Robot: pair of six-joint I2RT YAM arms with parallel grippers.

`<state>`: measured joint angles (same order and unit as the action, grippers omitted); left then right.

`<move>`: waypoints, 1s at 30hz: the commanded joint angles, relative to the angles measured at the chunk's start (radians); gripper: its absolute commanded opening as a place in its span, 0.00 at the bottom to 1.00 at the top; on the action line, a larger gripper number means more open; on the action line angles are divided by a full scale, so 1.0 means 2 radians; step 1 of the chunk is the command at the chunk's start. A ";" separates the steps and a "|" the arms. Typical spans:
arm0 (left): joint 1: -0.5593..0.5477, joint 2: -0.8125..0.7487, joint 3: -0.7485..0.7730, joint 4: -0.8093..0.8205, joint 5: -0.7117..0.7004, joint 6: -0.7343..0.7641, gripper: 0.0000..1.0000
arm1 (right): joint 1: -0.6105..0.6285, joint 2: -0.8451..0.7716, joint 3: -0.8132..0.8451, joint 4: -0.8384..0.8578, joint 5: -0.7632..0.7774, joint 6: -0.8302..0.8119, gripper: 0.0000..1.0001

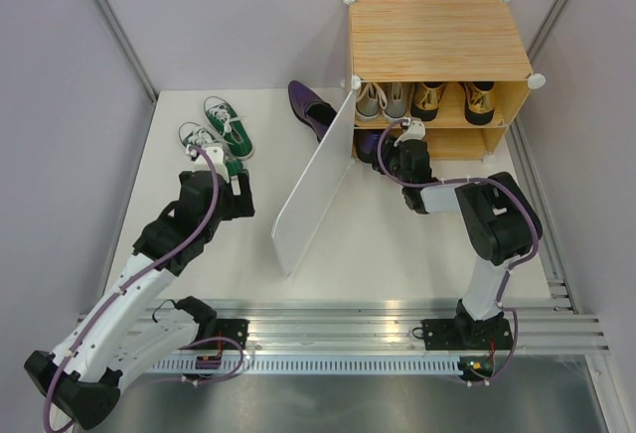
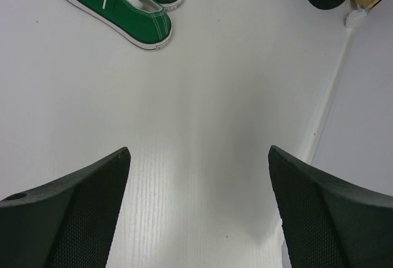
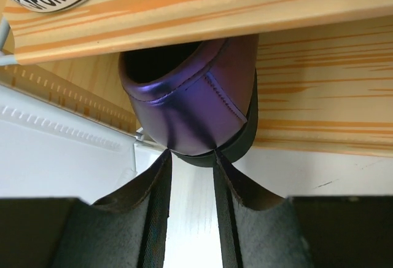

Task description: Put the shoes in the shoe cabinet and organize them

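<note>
**A:** Right claw [image 3: 191, 156] sits at a narrow gap, tips right up against the heel of a purple shoe [image 3: 190, 108]. The shoe's tilted, at the left end of the shoe cabinet [image 1: 437, 36]'s lower compartment, heel facing out under the upper shelf [image 3: 184, 19]. Honestly can't tell if it's pinching the heel or just touching it.

**B:** And the left claw [image 2: 199, 150]?

**A:** Spread wide with nothing between the fingers, over bare table [image 1: 397, 254] near the green sneakers [image 1: 219, 127] (side by side on the table, well apart from the cabinet).

**B:** The other shoes?

**A:** Grey sneakers [image 1: 383, 100] and gold shoes [image 1: 452, 100] are on the upper shelf, grey ones on the left. The other purple shoe [image 1: 310, 105] lies on the table beside the cabinet, behind the open white door [image 1: 316, 180].
</note>
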<state>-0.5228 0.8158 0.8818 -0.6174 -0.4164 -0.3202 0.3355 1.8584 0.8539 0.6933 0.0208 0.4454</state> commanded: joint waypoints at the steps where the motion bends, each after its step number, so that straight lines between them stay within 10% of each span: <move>1: 0.002 0.002 0.001 0.020 -0.001 0.000 0.95 | 0.001 0.010 0.028 0.030 0.013 0.004 0.37; 21: 0.002 0.002 0.002 0.020 0.003 0.001 0.95 | 0.001 -0.003 0.012 0.032 0.000 0.001 0.37; 30: 0.002 -0.003 0.002 0.022 0.007 0.000 0.95 | -0.001 -0.160 -0.094 -0.017 0.038 -0.045 0.64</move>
<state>-0.5228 0.8238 0.8818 -0.6174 -0.4141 -0.3202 0.3374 1.6367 0.7044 0.6682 0.0498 0.4042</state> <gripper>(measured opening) 0.949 0.615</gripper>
